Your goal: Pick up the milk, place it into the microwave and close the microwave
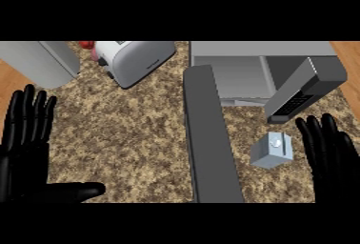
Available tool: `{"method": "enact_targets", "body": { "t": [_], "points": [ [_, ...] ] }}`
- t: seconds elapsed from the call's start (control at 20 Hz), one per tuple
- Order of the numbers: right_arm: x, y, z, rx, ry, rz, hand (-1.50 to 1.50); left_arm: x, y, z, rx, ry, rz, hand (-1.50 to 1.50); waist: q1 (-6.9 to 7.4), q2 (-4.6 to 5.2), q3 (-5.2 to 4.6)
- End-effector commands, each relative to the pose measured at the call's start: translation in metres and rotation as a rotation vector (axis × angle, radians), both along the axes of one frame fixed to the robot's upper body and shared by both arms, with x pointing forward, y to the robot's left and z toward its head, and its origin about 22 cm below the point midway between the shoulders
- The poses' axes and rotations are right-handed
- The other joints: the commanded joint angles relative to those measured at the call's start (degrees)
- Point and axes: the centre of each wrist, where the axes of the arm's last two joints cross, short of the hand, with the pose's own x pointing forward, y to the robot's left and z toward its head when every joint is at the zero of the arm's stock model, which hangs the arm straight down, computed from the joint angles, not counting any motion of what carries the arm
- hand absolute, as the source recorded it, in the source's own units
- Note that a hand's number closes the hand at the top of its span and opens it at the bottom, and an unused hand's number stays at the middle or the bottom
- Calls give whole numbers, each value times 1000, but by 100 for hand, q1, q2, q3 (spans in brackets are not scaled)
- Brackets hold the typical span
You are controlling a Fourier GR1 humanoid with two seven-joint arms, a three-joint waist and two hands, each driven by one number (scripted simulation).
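A pale blue-grey milk carton (273, 150) with a round cap stands on the speckled counter (134, 138), in front of the microwave (260, 71). The microwave's cavity faces me and its door (209, 138) swings out wide toward me, to the left of the carton. My right hand (329, 147) is open with straight fingers, just right of the carton and apart from it. My left hand (28, 138) rests open at the far left edge, fingers up and thumb stretched out to the right.
A grey toaster (134, 59) sits at the back, left of the microwave, with something red (85, 45) behind it. A tall grey panel (42, 62) stands at the back left. The microwave's control panel (306, 88) juts out above the carton.
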Motion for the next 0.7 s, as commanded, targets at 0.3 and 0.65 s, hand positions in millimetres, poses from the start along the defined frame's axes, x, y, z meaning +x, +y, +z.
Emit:
{"method": "enact_targets", "body": {
  "t": [0.3,0.65],
  "points": [
    [-54,3,-4,-33,17,-62,-150,-36,28,8,-25,58,13,-150,-7,-8,21],
    [-42,7,-37,-43,86,-133,-150,-73,34,-1,-31,44,18,-150,30,-3,20]
  ]
}}
